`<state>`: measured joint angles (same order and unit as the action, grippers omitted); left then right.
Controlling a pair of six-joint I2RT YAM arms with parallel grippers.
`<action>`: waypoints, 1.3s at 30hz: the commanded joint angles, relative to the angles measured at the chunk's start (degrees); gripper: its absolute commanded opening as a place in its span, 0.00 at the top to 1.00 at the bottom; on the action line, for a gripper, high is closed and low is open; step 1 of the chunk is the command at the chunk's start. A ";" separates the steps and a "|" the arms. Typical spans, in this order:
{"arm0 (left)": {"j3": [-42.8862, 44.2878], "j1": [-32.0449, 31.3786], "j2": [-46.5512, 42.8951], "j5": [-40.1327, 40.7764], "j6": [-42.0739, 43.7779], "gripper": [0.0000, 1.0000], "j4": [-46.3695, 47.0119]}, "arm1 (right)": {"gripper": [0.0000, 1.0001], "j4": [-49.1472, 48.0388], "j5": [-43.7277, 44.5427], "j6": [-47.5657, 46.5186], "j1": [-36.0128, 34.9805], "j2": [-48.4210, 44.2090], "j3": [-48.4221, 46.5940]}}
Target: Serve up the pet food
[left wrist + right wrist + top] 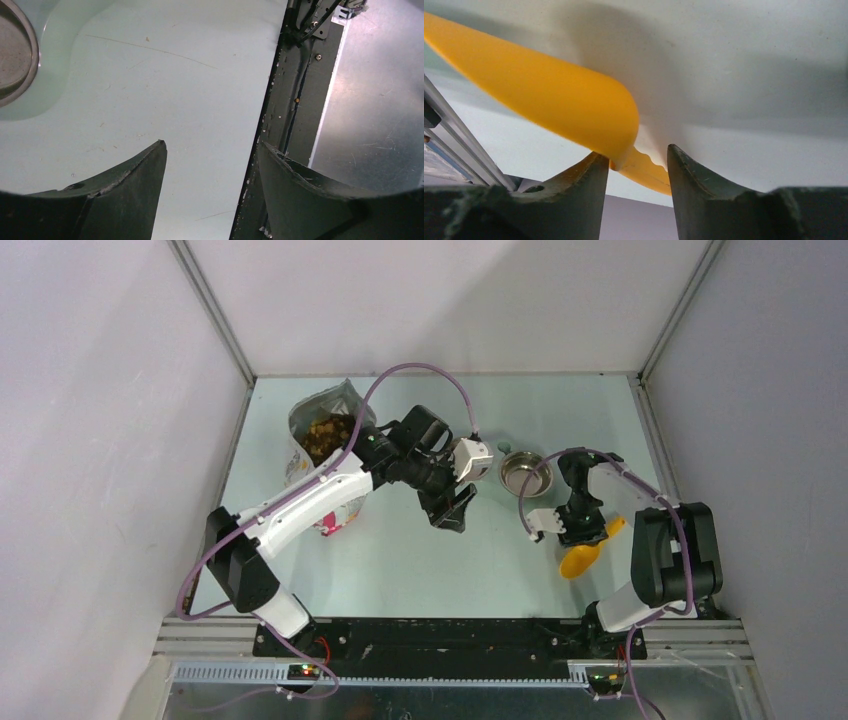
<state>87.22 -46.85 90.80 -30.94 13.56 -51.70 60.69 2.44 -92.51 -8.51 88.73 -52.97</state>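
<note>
Now the pet food (pixel 325 430) sits in the open bag (pixel 345 398) at the table's (pixel 400 570) far left corner, the left arm (pixel 310 502) crossing its front. The steel bowl (pixel 508 480), far right, shows bare metal. The left gripper (pixel 450 512) hangs released mid-table; the right gripper (pixel 583 532) is closing on the yellow scoop (pixel 580 560) near the right edge.

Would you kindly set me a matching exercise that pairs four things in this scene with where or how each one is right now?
Things:
1 pet food
2 metal bowl
3 yellow scoop
4 left pincer

States:
A open, holding nothing
B handle between the right pincer's closing fingers
C inside the open bag
D empty

Pairs: 1-C; 2-D; 3-B; 4-A
</note>
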 commanded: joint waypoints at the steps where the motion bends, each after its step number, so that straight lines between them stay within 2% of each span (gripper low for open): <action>1: 1.27 0.19 -1.28 -2.00 0.42 0.27 0.33 | 0.54 -1.04 0.09 1.88 -0.20 1.58 0.24; 7: 0.20 0.25 -1.51 -1.08 0.55 0.27 0.54 | 0.80 -1.20 -3.44 6.82 -1.07 2.15 0.24; 9: -0.45 0.32 -1.84 -0.10 0.50 0.27 1.11 | 0.95 -2.81 -5.16 10.35 -1.54 1.95 0.19; 11: -1.68 0.42 -2.77 0.13 1.22 0.29 1.96 | 1.00 -4.29 -6.92 14.72 -2.19 1.72 -0.51; 16: -7.47 1.07 -10.01 4.32 1.35 0.31 9.05 | 1.00 -2.55 -8.43 33.29 -5.69 3.30 -8.05; 19: -14.59 1.14 -15.93 7.09 1.96 0.31 15.08 | 1.00 1.20 -8.74 41.39 -8.57 4.80 -13.68; 22: -17.70 1.19 -20.00 9.88 -0.31 0.30 19.75 | 1.00 4.10 -9.16 49.09 -11.35 6.35 -20.24; 25: -17.28 1.05 -19.47 11.81 -2.37 0.28 19.35 | 1.00 7.58 -10.05 53.56 -14.90 7.41 -25.10; 27: -15.92 0.48 -18.65 11.09 -0.42 0.29 18.63 | 1.00 11.24 -12.79 55.63 -16.31 9.33 -29.60; 31: -10.16 -1.34 -16.00 8.80 1.95 0.34 17.00 | 1.00 15.31 -18.17 58.16 -17.53 11.30 -38.76; 32: -7.90 -1.50 -15.30 8.49 1.97 0.39 16.60 | 1.00 14.72 -17.42 58.33 -18.54 11.16 -39.30; 34: -5.72 -2.13 -13.56 9.88 1.09 0.47 16.23 | 1.00 13.77 -15.99 59.63 -20.34 10.81 -40.43; 36: -5.25 -2.77 -12.62 12.48 -0.58 0.50 17.00 | 1.00 12.68 -15.33 61.34 -22.08 10.17 -40.78; 39: -6.25 -3.79 -12.07 19.52 -2.81 0.48 19.80 | 1.00 11.92 -15.91 64.65 -23.22 9.18 -41.48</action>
<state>80.07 -49.54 78.13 -18.48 13.28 -34.79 72.10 -12.27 -33.52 -29.76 100.16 -91.74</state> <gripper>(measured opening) 0.504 0.037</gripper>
